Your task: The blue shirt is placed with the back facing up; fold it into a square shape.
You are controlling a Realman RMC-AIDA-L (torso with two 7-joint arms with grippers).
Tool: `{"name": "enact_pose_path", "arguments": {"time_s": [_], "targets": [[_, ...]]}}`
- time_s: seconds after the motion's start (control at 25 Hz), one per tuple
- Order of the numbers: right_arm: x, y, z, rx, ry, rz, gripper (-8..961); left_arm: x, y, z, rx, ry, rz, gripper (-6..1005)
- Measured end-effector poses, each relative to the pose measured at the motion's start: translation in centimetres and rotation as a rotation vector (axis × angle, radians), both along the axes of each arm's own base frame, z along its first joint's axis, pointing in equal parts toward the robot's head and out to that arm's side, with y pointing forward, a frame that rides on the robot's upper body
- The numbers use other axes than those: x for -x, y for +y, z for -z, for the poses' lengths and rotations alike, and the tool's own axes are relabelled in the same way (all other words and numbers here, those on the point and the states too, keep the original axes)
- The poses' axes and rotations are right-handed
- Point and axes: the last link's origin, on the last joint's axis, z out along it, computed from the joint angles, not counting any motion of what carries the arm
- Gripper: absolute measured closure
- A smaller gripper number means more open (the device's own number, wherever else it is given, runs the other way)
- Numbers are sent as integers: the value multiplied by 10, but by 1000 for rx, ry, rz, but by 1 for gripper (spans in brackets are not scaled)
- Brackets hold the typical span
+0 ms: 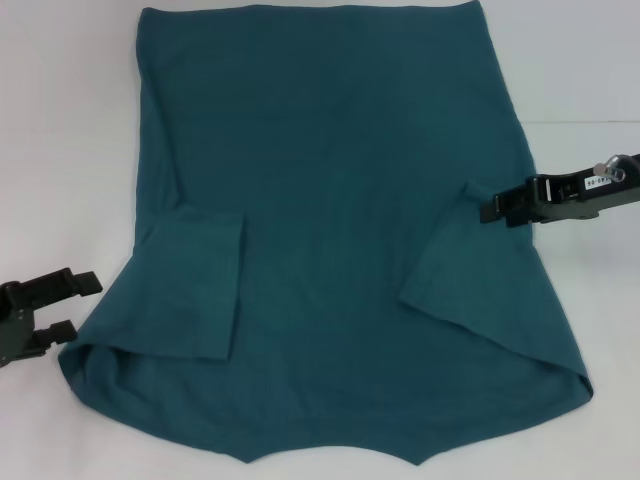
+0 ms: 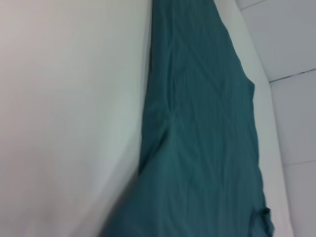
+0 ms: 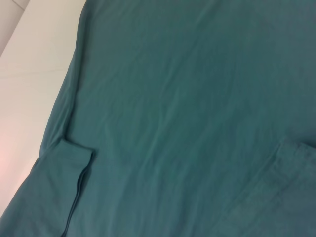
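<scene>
The blue shirt (image 1: 330, 150) lies flat on the white table, plain side up, its collar end nearest me. Both sleeves are folded inward onto the body: the left sleeve (image 1: 195, 285) and the right sleeve (image 1: 470, 270). My left gripper (image 1: 68, 306) is open just off the shirt's left near corner, holding nothing. My right gripper (image 1: 497, 208) hovers at the shirt's right edge, by the upper corner of the folded right sleeve. The left wrist view shows the shirt (image 2: 197, 123) running along the table. In the right wrist view the shirt (image 3: 187, 98) fills the picture, with both folded sleeves visible.
The white table (image 1: 60, 120) shows on both sides of the shirt. The shirt's far hem lies near the table's back edge, and its near end reaches the bottom of the head view.
</scene>
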Motion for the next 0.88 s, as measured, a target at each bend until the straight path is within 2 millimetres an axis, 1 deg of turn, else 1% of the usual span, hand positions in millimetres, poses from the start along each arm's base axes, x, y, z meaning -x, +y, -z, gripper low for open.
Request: {"name": "enact_pose_path", "arguments": {"time_s": [0.24, 0.52, 0.88], "targets": [[0, -1, 2, 3, 2, -6, 462, 8, 7, 5, -35, 57, -9, 92], [0, -1, 2, 0, 7, -2, 462, 19, 6, 10, -58, 89, -46, 99], [-1, -2, 2, 0, 10, 1, 461, 24, 5, 12, -54, 113, -66, 106]]}}
